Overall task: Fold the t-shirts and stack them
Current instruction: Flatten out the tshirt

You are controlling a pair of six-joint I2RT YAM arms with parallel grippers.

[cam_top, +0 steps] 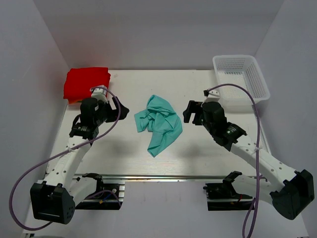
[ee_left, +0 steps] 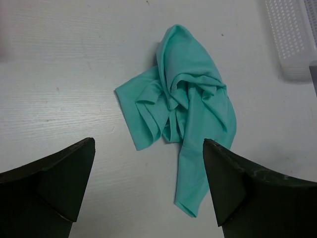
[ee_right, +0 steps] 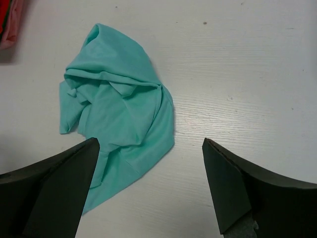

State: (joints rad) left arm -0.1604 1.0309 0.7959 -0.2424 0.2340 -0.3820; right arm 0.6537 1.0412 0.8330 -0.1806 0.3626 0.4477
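A teal t-shirt [cam_top: 159, 124] lies crumpled in the middle of the table; it also shows in the left wrist view [ee_left: 183, 109] and the right wrist view [ee_right: 116, 109]. A folded red t-shirt [cam_top: 86, 83] with an orange edge under it lies at the back left; a strip of it shows in the right wrist view [ee_right: 11, 22]. My left gripper [cam_top: 120, 108] is open and empty, left of the teal shirt. My right gripper [cam_top: 190, 112] is open and empty, right of it. Neither touches cloth.
A white plastic mesh basket [cam_top: 241, 80] stands at the back right, its corner in the left wrist view [ee_left: 292, 34]. White walls close the table on three sides. A metal rail [cam_top: 163, 177] runs along the near edge between the arm bases.
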